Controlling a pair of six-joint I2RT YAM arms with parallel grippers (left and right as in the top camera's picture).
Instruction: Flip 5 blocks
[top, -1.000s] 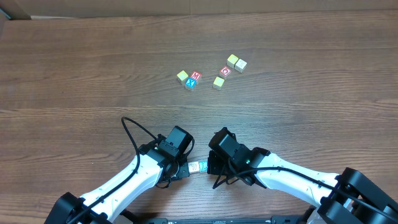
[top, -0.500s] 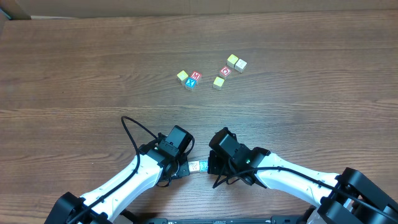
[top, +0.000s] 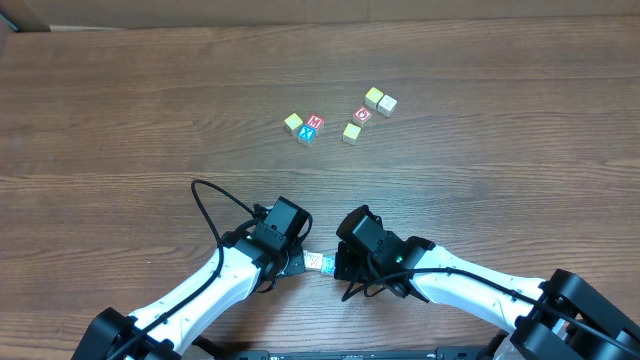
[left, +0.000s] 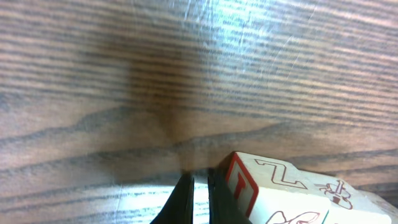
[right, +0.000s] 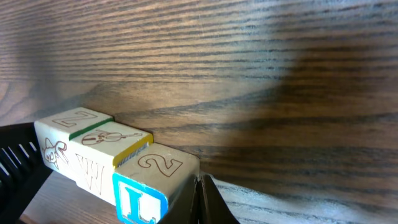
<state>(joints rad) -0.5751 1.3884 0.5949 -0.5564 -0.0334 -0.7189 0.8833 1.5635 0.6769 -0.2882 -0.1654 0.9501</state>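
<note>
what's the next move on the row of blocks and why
Probably keep both grippers shut and push the row's left end forward with the left gripper, to swing the row round. Both grippers are shut and hold nothing; the left gripper sits beside the Z block at that end.

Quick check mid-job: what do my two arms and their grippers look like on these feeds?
The left arm and right arm both have white tubular links with black joint housings and boxy black wrist modules. A black cable loops out by the left wrist; thinner black wires trail by the right one. The left gripper and right gripper have slim black fingers.
</note>
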